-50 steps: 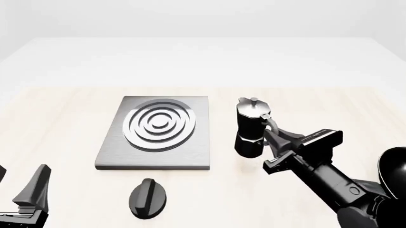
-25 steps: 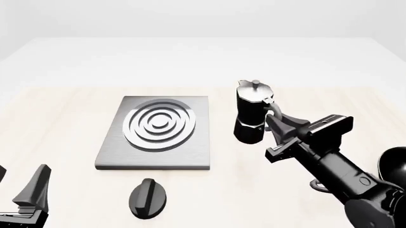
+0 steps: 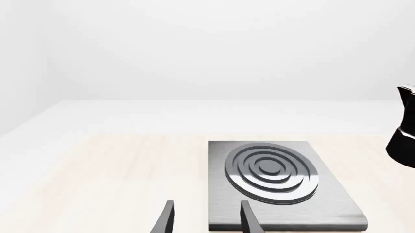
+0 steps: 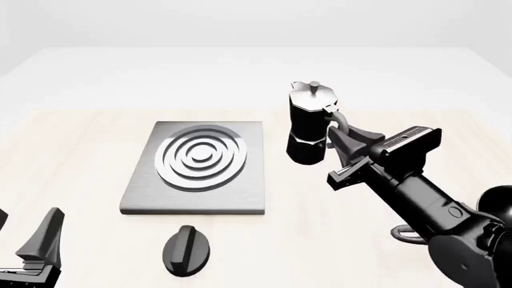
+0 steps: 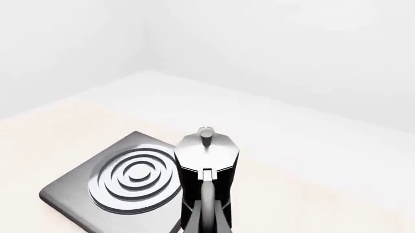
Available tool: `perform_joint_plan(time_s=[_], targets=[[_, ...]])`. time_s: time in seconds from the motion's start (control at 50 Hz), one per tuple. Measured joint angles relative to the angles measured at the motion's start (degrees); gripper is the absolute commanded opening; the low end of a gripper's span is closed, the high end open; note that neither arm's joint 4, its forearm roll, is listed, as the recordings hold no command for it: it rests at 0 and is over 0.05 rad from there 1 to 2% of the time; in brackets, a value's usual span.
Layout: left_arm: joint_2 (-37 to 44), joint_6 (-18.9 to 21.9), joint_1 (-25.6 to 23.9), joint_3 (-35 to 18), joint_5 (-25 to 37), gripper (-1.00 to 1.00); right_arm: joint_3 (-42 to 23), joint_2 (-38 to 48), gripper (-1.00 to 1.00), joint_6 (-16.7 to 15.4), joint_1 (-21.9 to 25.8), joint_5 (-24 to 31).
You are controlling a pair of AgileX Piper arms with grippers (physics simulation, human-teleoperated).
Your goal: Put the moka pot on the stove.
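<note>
- So I've got the moka pot [image 4: 310, 129] in my right claw [image 4: 342, 144]. The fingers are clamped on its curved side handle, closed down as far as the handle lets them.
- The pot is up off the table [image 4: 80, 138], upright, lid and knob on top, hanging just off the right edge of the stove [image 4: 198, 168], near its far right corner. It isn't over the slab yet.
- What the next move hinges on: the ring burner lies to the pot's left and a little nearer to me. From the right wrist view the rings [image 5: 133, 175] sit off to one side of the pot body [image 5: 206, 167], so I reckon I need a sideways carry before lowering.
- The pot's long axis is vertical, and I'd want to keep it that way so the base lands flat on the rings.
- My left claw [image 3: 206, 218] is parked near the stove's front left side, fingers apart with nothing between them. It's the nearer arm to the stove, but the right one has the pot.
- There's a black knob [image 4: 186, 250] in front of the stove, out of the way.
</note>
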Motion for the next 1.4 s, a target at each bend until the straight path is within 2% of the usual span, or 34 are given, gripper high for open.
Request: perform_joint_plan(time_s=[0.4,1.4], targets=[[0.0,0.0,0.0,0.0,0.0,1.00,-5.2,4.7,-1.00,-0.4,2.6,-0.7],[0.0,0.0,0.0,0.0,0.0,1.00,-17.6,18.2,-1.00,1.1,9.2,-5.0]])
